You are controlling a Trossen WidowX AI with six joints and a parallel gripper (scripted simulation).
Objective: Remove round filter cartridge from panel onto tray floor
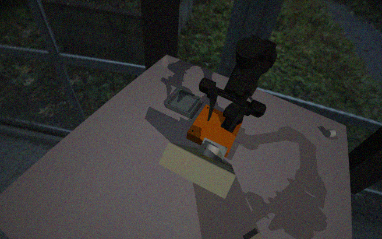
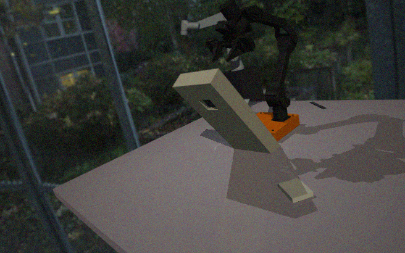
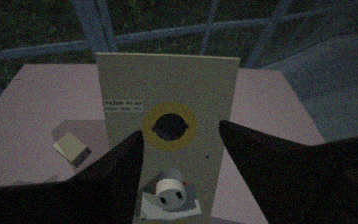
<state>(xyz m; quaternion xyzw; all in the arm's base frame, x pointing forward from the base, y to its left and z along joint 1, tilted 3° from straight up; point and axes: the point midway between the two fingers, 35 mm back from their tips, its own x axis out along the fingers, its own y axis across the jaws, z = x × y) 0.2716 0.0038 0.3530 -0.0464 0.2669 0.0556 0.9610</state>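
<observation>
Apparently before extraction, with pincer [image 1: 218, 124] [image 2: 220, 60] [image 3: 181, 131] released above cartridge [image 1: 212, 150] [image 3: 170, 192]. Probably regrasp, then carry to tray [image 1: 169, 105] near bench [image 1: 97, 163] [image 2: 166, 188] [image 3: 260, 100] edge, upper left from top.
</observation>
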